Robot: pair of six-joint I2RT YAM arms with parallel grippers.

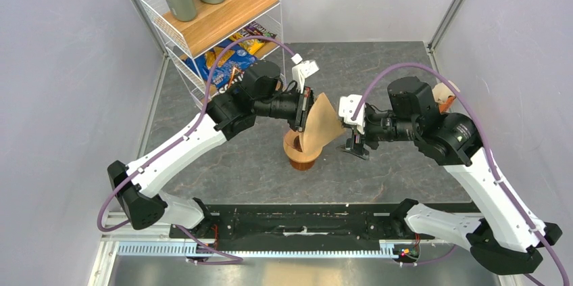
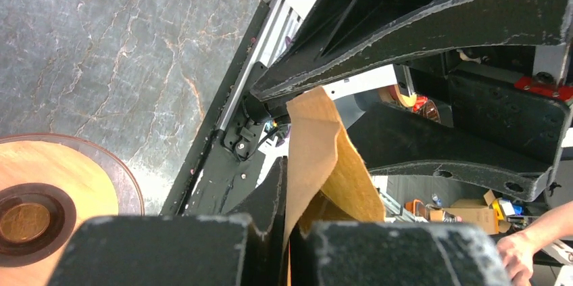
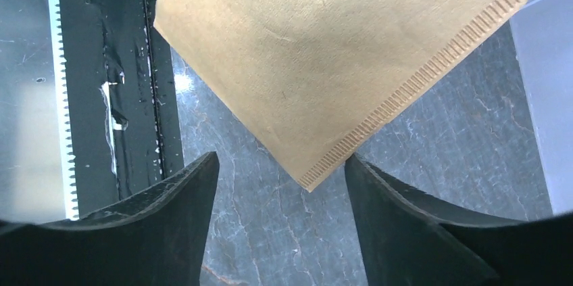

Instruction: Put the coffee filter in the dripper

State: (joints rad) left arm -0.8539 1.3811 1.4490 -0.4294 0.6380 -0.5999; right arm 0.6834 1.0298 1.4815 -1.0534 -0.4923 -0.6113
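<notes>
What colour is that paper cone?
Light brown; the paper coffee filter shows best in the right wrist view.

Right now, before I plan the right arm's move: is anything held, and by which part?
The left gripper pinches the coffee filter at one edge; the right gripper is open and holds nothing.

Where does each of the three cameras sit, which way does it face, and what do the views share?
Top external: above and behind the bases, looking down at the table; both arms whole.
Left wrist: looks along the left gripper, fingers shut on the coffee filter; dripper lower left.
Right wrist: looks down through the open right gripper at the filter.
Shared: coffee filter in all three; dripper in top and left wrist.
</notes>
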